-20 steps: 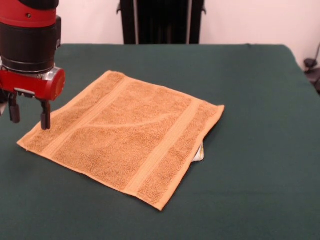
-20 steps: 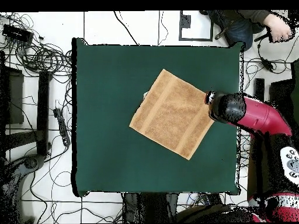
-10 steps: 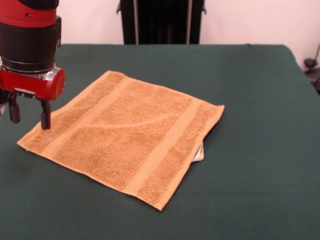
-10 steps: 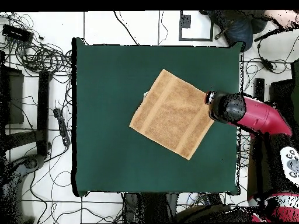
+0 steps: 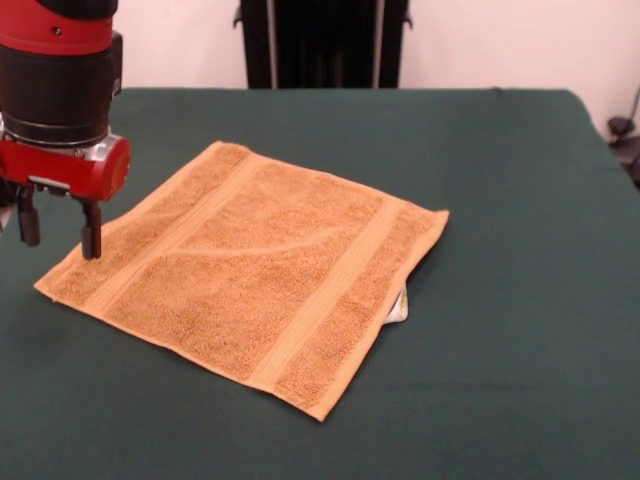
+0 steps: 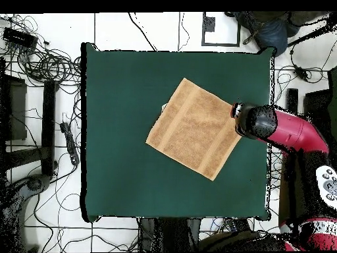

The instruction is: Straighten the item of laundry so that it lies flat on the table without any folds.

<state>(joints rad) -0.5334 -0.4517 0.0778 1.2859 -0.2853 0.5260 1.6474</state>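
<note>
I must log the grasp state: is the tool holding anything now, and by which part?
Nothing is held. The tool is open at the towel's left corner, gripping no cloth.

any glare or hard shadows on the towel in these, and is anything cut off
Front view: even, soft light, no glare on the towel; a thin shadow under its right edge; the arm is cut off at the top-left, gripper visible. Overhead view: flat light, towel whole on the table.

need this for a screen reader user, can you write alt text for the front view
A golden-orange towel lies spread flat and turned diamond-wise on a dark green table, a small white tag peeking from under its right edge. A red and black robot gripper, open, hangs at the towel's left corner.
</note>
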